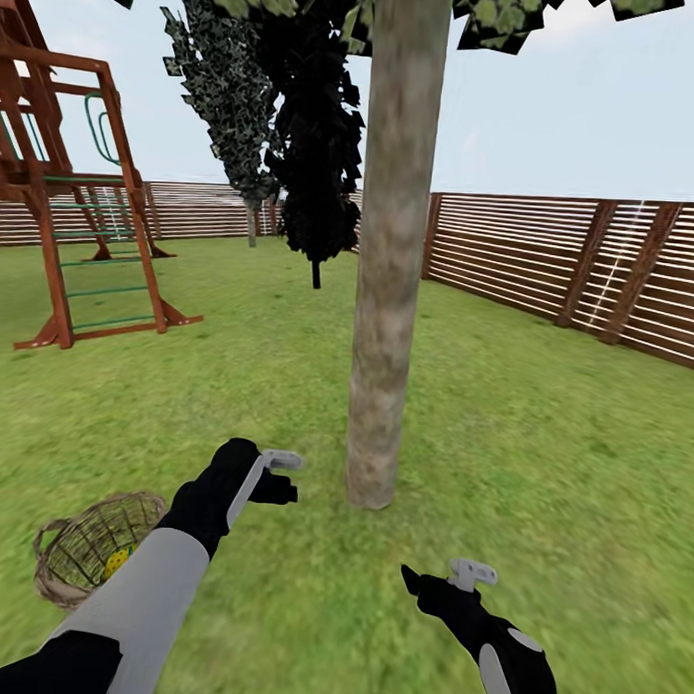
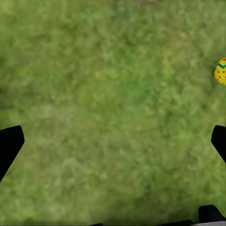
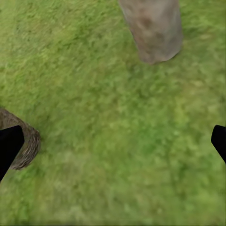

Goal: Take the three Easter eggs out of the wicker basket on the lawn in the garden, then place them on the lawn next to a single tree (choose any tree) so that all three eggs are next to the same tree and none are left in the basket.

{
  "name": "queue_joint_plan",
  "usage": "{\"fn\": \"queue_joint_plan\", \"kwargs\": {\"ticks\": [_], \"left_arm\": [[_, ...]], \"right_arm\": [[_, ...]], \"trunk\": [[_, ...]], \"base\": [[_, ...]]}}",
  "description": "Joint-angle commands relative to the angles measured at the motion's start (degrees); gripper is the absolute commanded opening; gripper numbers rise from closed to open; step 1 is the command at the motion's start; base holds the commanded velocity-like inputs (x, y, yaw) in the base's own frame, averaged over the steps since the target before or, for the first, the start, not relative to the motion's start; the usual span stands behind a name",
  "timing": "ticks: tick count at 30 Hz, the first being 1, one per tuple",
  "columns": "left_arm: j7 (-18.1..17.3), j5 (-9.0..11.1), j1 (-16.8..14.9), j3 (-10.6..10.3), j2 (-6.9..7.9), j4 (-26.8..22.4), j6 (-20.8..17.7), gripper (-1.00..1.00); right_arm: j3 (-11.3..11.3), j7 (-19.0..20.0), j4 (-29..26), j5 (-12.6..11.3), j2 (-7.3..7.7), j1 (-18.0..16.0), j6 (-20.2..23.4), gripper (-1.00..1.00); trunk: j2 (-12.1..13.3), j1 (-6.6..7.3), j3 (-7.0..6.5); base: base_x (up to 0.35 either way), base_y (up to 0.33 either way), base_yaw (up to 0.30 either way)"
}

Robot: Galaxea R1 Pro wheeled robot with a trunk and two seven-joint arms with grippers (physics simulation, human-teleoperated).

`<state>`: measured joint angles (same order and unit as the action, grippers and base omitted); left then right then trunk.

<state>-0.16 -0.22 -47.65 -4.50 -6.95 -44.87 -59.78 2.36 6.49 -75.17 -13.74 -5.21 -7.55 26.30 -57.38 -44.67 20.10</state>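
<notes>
The thick grey-beige tree [image 1: 389, 288] rises in the middle of the lawn [image 1: 544, 444]. The wicker basket [image 1: 69, 562] stands on the grass at lower left, and one yellow Easter egg [image 1: 119, 559] shows through its weave. My left gripper [image 1: 287, 477] hangs open between the basket and the trunk, holding nothing. In the left wrist view another Easter egg [image 2: 220, 70] lies on bare grass beside the open left gripper [image 2: 113, 146]. My right gripper [image 1: 441, 575] is open and empty, nearer than the trunk. The right wrist view shows the trunk base [image 3: 153, 30] and the basket [image 3: 23, 141].
A wooden playset [image 1: 66, 227] stands at the back left. A near-black thin-trunked tree [image 1: 318, 166] and a grey-green one [image 1: 230, 103] grow behind the trunk. A brown slatted fence [image 1: 570, 265] runs along the right and back. Open grass lies around the trunk.
</notes>
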Motion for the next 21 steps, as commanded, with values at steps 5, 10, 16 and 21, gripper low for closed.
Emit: {"fn": "queue_joint_plan", "kwargs": {"ticks": [5, 10, 16, 21], "left_arm": [[0.0, 0.0, 0.0, -0.1, 0.01, 0.0, -0.2, 1.0], [0.0, -0.1, -0.1, -0.1, 0.01, 0.0, -0.2, 1.0], [0.0, -0.1, -0.1, -0.1, 0.01, 0.0, -0.2, 1.0], [0.0, -0.1, -0.1, -0.1, 0.01, 0.0, -0.2, 1.0]], "right_arm": [[0.2, 0.3, -0.1, -0.2, -0.06, -0.1, 0.3, 1.0], [0.2, 0.3, 0.2, -0.1, -0.06, -0.2, 0.5, 1.0], [0.2, 0.3, 0.7, -0.2, -0.06, -0.3, 0.4, 1.0], [0.2, 0.3, 0.7, -0.2, -0.06, -0.3, 0.3, 1.0]], "trunk": [[2.0, 1.1, -0.85], [4.0, 2.2, -1.75], [6.4, 3.51, -2.83], [8.4, 4.61, -3.73]], "base": [[0.0, 0.0, 0.051], [0.0, 0.0, 0.011], [0.0, 0.0, 0.002], [0.0, 0.0, 0.0]]}}
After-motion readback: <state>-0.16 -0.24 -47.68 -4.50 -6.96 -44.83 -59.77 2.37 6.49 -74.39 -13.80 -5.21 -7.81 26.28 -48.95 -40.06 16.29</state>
